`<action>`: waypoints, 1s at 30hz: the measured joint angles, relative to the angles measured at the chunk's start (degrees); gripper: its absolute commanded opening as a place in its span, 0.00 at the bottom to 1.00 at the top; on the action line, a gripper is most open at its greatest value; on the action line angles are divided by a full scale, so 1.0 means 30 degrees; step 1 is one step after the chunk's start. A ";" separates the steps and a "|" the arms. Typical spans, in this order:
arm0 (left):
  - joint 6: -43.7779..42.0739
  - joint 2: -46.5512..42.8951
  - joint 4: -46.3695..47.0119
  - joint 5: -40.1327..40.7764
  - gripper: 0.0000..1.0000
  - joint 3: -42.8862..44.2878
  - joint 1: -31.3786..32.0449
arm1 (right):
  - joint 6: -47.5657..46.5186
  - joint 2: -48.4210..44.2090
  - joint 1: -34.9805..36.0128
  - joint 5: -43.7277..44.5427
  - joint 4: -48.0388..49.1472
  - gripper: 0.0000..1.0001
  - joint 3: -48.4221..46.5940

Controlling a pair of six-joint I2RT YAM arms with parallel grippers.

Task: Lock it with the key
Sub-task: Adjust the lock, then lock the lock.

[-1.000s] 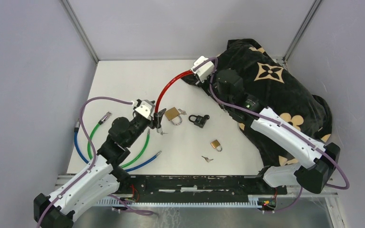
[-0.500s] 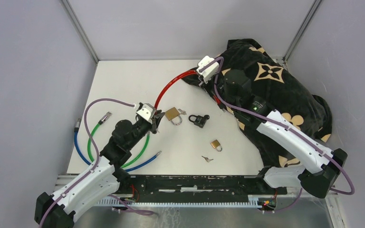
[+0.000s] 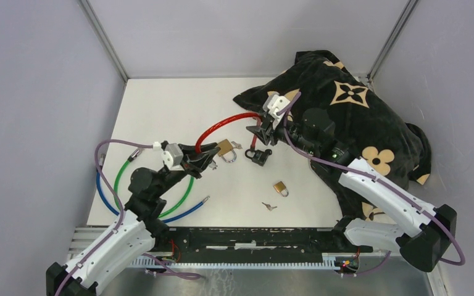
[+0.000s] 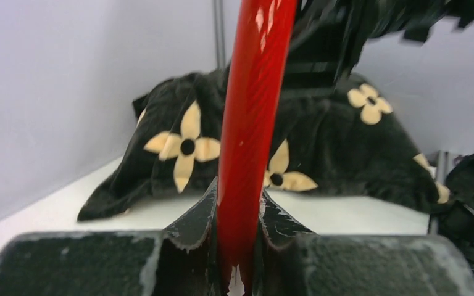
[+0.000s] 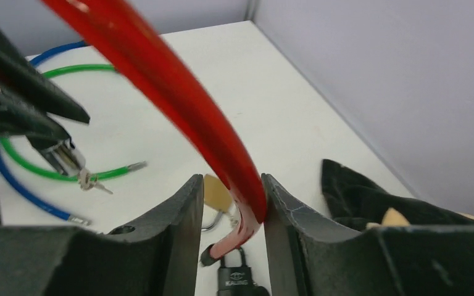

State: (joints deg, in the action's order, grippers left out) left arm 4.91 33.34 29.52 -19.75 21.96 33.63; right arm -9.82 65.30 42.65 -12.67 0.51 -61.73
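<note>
— So, from above, where does everything sit?

— The red cable [image 3: 222,120] arches over the white table [image 3: 160,105] with an arm at each end. The left gripper [image 3: 205,155] pinches the nearer end, just beside a brass padlock [image 3: 224,148]. The right gripper [image 3: 260,131] is open around the farther end, which drops toward a black padlock [image 3: 258,155]. A smaller brass padlock [image 3: 280,187] and a loose key [image 3: 269,206] lie closer to the arm bases, well apart from both grippers. A green cable [image 3: 118,176] and a blue cable [image 3: 101,188] curl on the left. A black cloth [image 3: 358,117] with tan flowers covers the right.

— And the left wrist view?

— Its two fingers are pressed together on the red cable, which rises straight up the middle. The flowered cloth sits behind it.

— The right wrist view?

— The cable runs down between the fingers, up against one of them. A narrow gap at the other lets the brass padlock show through. The cable's tip curls just above the black padlock; I cannot tell whether they touch. The left gripper's dark fingers are at the left edge. A small silver key [image 5: 92,182] is close by them, near the green cable's metal tip. Whether it hangs or lies flat, I cannot tell.
</note>
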 measured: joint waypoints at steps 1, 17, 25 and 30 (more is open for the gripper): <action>0.0189 -0.0277 0.0605 -0.0452 0.02 -0.0160 -0.0095 | 0.0240 -0.0080 -0.0036 -0.0634 0.0415 0.48 0.0605; 0.1180 -0.2193 0.3206 -0.1464 0.02 -0.1960 -0.0743 | 0.1967 -0.0175 -0.2098 -0.5909 0.4670 0.71 0.6411; 0.1865 -0.2208 0.2302 -0.0874 0.02 -0.2506 -0.0991 | -0.0291 -0.0772 -0.2477 -0.8830 0.2681 0.79 0.6237; 0.2062 -0.2200 0.1435 -0.0874 0.02 -0.2667 -0.1005 | -0.1515 -0.1501 -0.3956 -1.0571 0.1435 0.96 0.6237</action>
State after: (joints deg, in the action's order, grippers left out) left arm 11.09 26.74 33.82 -22.37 13.96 30.61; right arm -14.37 60.80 30.79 -44.38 4.82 -43.03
